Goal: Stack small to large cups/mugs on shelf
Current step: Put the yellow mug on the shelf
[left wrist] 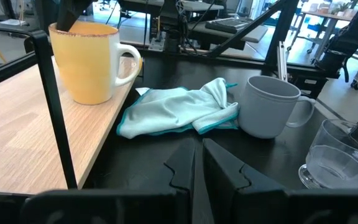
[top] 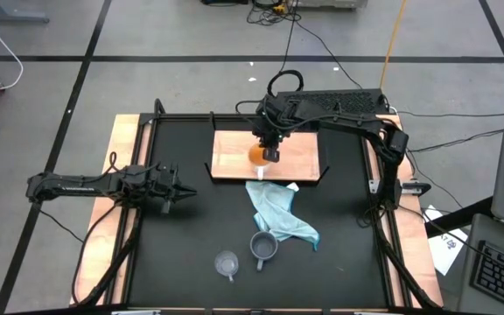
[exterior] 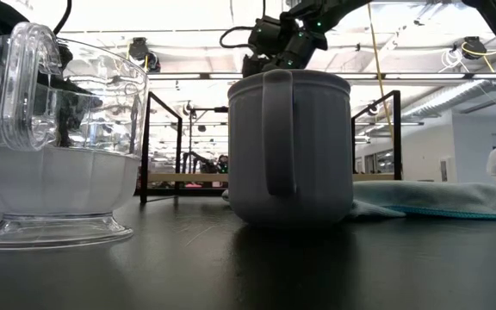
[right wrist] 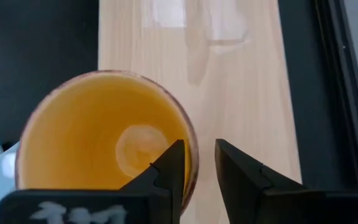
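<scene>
a: what is the right gripper (right wrist: 194, 163) doing?
b: its jaws are sitting slightly parted, straddling the rim of the one orange mug (top: 258, 152) on the wooden shelf (top: 297, 155).
a: and the left gripper (top: 185, 194)?
b: it's waiting with jaws pressed together. one grey-blue mug (top: 263, 247), one clear glass cup (top: 227, 263) and one light blue cloth (top: 278, 213) are lying on the black tabletop (top: 195, 227).

Right pincer (right wrist: 194, 163) points straight down, fingers slightly parted — left pincer (left wrist: 197, 163) closed, level.

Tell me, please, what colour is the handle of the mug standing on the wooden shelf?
White handle, seen best in the left wrist view.
</scene>
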{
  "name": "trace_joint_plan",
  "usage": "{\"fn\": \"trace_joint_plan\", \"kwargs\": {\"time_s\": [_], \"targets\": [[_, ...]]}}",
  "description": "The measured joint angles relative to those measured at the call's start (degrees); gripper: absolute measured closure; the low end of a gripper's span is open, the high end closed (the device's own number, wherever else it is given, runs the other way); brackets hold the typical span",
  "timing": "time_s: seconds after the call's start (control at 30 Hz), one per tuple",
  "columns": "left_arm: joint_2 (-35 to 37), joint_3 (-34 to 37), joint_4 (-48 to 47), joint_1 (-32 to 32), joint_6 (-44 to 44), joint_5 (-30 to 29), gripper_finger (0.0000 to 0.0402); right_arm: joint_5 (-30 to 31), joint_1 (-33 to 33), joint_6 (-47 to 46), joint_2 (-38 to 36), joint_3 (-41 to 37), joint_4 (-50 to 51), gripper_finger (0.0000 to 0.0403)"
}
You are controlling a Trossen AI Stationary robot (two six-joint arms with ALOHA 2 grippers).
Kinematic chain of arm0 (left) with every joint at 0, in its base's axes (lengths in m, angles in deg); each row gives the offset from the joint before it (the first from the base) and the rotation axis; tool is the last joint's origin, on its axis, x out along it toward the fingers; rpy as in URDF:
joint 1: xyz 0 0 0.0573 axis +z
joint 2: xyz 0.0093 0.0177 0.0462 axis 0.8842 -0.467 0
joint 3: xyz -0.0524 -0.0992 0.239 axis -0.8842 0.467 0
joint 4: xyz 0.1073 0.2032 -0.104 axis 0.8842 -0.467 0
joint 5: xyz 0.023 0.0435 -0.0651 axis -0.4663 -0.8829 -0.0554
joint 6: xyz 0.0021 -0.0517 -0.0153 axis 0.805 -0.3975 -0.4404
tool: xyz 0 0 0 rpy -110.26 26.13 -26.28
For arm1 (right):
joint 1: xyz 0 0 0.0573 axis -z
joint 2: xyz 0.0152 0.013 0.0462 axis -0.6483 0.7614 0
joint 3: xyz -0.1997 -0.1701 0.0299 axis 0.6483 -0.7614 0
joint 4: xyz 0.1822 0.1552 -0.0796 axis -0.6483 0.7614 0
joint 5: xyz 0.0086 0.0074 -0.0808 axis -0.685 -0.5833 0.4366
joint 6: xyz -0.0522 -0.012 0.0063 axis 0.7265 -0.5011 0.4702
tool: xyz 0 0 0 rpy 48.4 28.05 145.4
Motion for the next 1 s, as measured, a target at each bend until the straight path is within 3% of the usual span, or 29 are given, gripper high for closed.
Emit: {"fn": "trace_joint_plan", "kwargs": {"time_s": [1.0], "targets": [[0.0, -0.01, 0.0, 0.01, -0.31, 0.02, 0.0369, -1.84, 0.68, 0.08, -1.63, -0.02, -1.24, 0.0295]]}}
